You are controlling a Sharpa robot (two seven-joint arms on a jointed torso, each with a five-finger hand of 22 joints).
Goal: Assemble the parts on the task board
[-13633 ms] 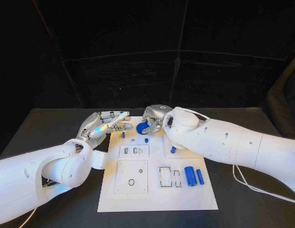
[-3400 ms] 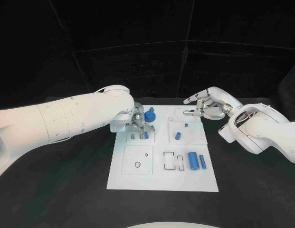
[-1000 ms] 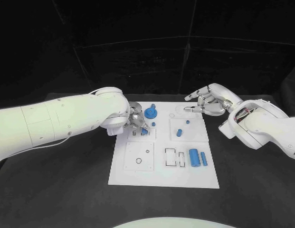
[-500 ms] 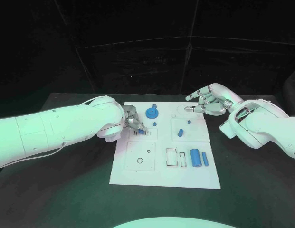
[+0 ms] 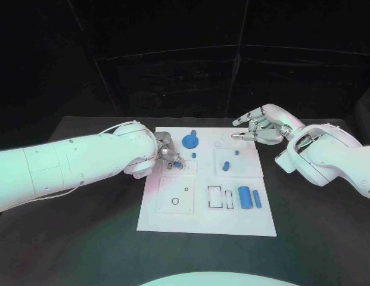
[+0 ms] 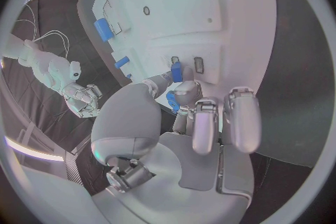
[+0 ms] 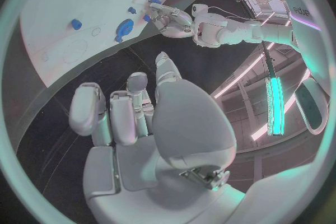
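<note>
The white task board (image 5: 204, 210) lies in the middle of the black table. My left hand (image 5: 167, 155) hovers low over the board's left side and pinches a small blue part (image 5: 178, 164) between thumb and finger. In the left wrist view that blue part (image 6: 176, 71) sits right at two small slots (image 6: 198, 64). A blue gear (image 5: 190, 142) stands on the board just beyond the hand. My right hand (image 5: 260, 127) hangs over the board's far right corner, fingers apart and holding nothing.
A short blue piece (image 5: 225, 165) and a tiny one (image 5: 233, 153) sit on the board's right panel. Two blue cylinders (image 5: 245, 196) lie beside the rectangular slots (image 5: 212, 196) near the front. The front left panel (image 5: 175, 199) has an oval hole.
My left hand has moved down and across to the small slots with the blue part. The right hand has risen and moved away from the gear.
</note>
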